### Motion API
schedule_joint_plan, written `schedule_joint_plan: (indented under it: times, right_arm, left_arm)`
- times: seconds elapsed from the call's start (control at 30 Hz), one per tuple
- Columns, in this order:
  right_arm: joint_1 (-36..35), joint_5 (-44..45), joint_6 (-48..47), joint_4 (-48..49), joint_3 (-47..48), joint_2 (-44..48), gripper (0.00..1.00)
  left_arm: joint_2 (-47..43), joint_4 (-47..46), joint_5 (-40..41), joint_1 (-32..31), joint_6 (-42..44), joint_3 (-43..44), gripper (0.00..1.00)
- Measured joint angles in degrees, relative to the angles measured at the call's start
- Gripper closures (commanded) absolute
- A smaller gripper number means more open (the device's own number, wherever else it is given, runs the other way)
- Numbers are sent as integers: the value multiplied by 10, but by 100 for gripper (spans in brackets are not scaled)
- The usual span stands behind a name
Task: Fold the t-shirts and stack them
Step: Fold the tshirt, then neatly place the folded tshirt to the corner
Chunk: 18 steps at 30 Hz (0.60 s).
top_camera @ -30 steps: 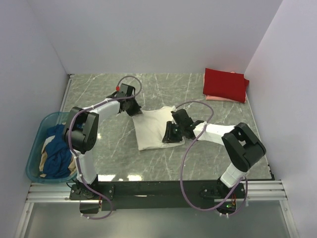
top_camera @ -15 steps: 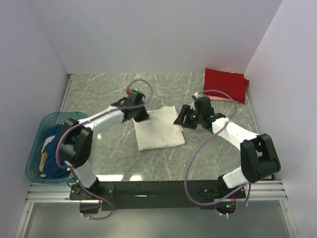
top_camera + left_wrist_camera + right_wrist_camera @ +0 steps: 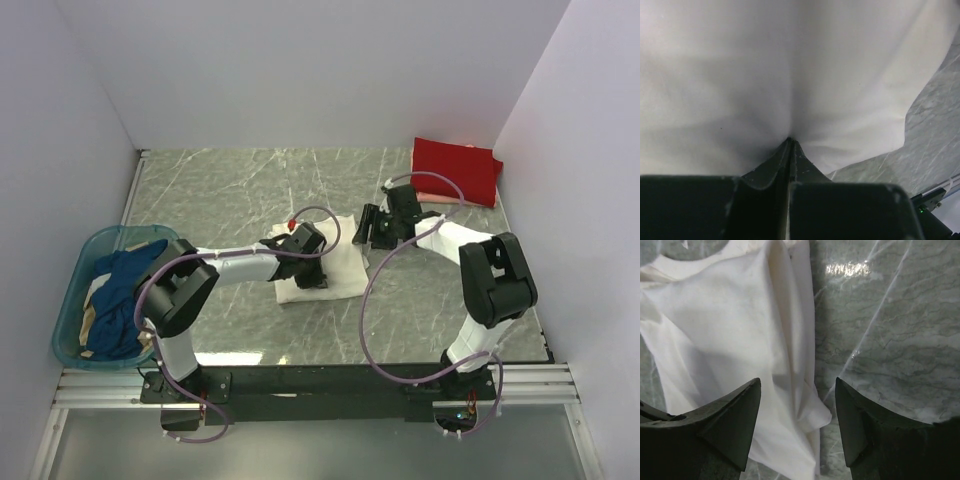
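My left claw (image 3: 790, 141) is shut and pressing on the cream-white t-shirt (image 3: 348, 275) lying under it on the table (image 3: 220, 190); my right claw (image 3: 797, 383) is hanging spread just above the same shirt's edge.

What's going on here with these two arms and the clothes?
Two robot arms are working on a cream-white t-shirt in the middle of the table. The left hand is shut and pressing on its cloth; the right hand hangs open over its edge, holding nothing. A folded red t-shirt lies on a pale pink one in the far right corner. A teal basket on the left holds more, including a dark blue one.
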<state>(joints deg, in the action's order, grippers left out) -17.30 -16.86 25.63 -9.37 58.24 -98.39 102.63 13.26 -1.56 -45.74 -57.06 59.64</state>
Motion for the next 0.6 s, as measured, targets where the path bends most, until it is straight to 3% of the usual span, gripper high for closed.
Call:
schedule_joint_plan:
  times: [0.4, 0.6]
  right_arm:
    - [-70, 51, -10, -11, 7, -37, 32]
    - [-90, 89, 4, -19, 20, -47, 42]
  left_arm:
    - [-1, -19, -1, 2, -6, -15, 93]
    - [-2, -16, -1, 5, -3, -15, 93]
